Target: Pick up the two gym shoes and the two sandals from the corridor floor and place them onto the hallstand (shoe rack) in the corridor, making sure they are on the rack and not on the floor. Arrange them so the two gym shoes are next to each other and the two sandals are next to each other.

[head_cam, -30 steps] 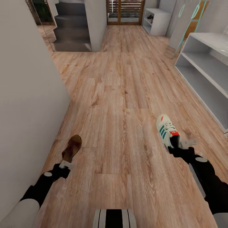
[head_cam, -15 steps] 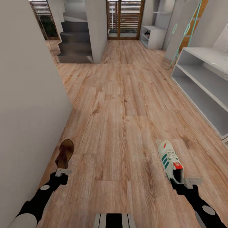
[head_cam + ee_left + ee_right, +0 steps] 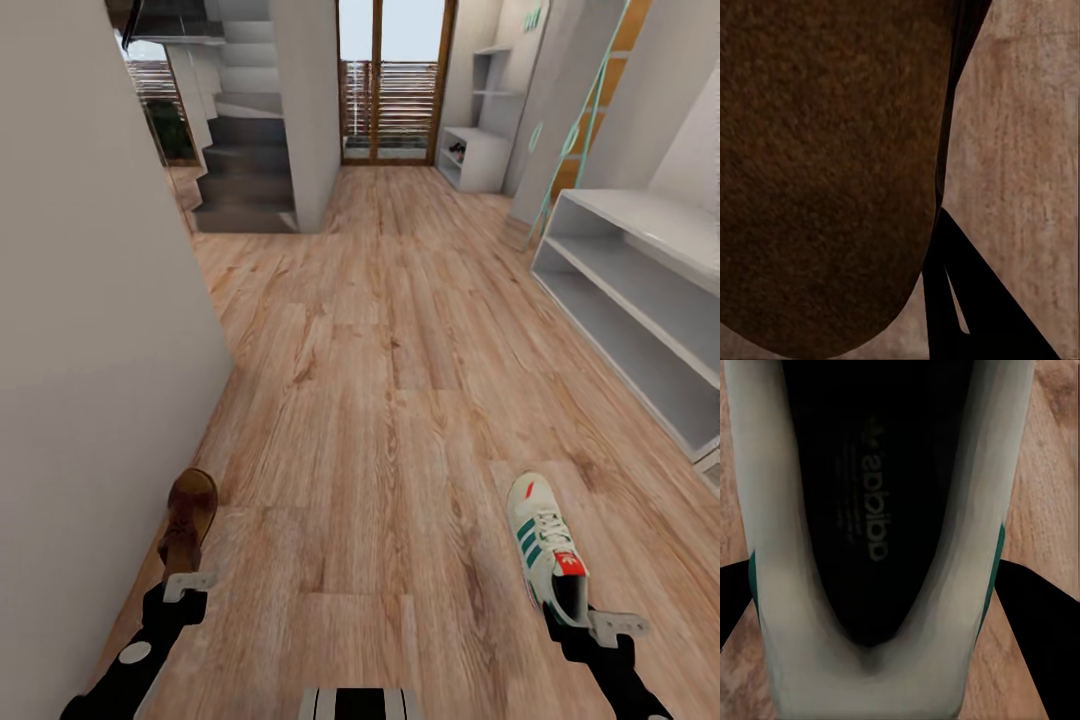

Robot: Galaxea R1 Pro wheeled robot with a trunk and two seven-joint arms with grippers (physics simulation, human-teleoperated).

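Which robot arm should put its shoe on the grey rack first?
Probably the right one. The right gripper holds the gym shoe on the same side as the hallstand, which stands along the right wall. The left gripper, holding the sandal, is by the opposite wall, farther away.

black arms point(image 3: 140, 660), grey discs — pale gripper point(image 3: 187, 583)

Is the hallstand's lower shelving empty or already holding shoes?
Empty, as far as visible: the hallstand shows bare grey shelves in the head view, though its far end is cut off. The gym shoe is in the right gripper.
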